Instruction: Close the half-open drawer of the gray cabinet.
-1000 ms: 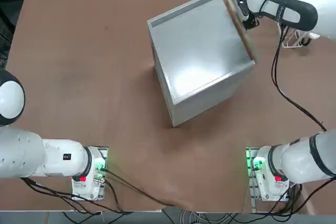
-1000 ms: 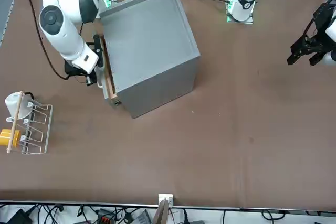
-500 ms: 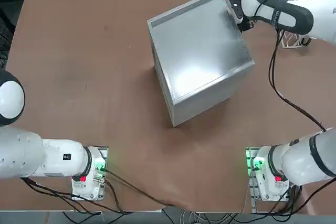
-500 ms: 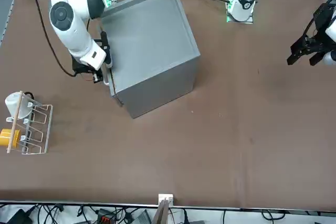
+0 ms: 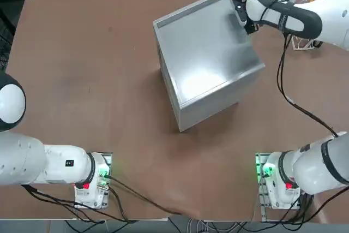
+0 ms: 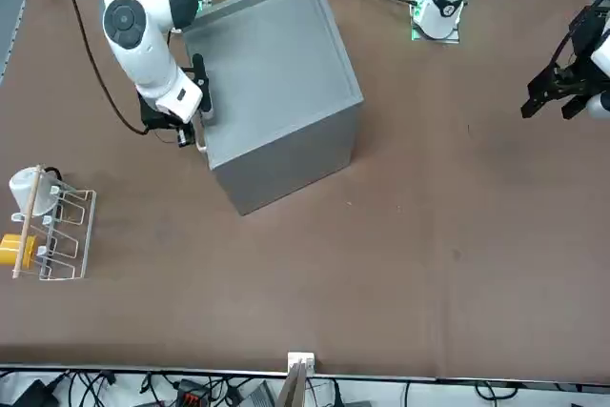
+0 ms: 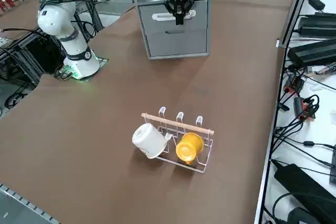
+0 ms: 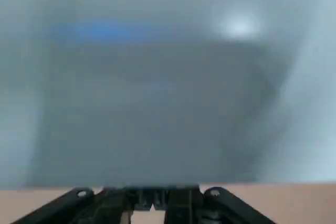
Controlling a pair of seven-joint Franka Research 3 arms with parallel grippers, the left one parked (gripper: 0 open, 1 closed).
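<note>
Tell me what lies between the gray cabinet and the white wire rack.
In the right side view, just brown tabletop lies between the gray cabinet and the white wire rack. The right gripper is at the cabinet's drawer side.

Drawer (image 7: 154, 27) now flush in gray cabinet (image 5: 204, 47); right pincer (image 7: 179, 21) moved inward.

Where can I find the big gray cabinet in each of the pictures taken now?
Top view: upper middle, the gray cabinet.
Front view: upper left of centre.
Right side view: top middle, behind the right gripper.
Right wrist view: its gray surface fills most of the picture.
Shared landmark: the brown tabletop, visible in all four.
</note>
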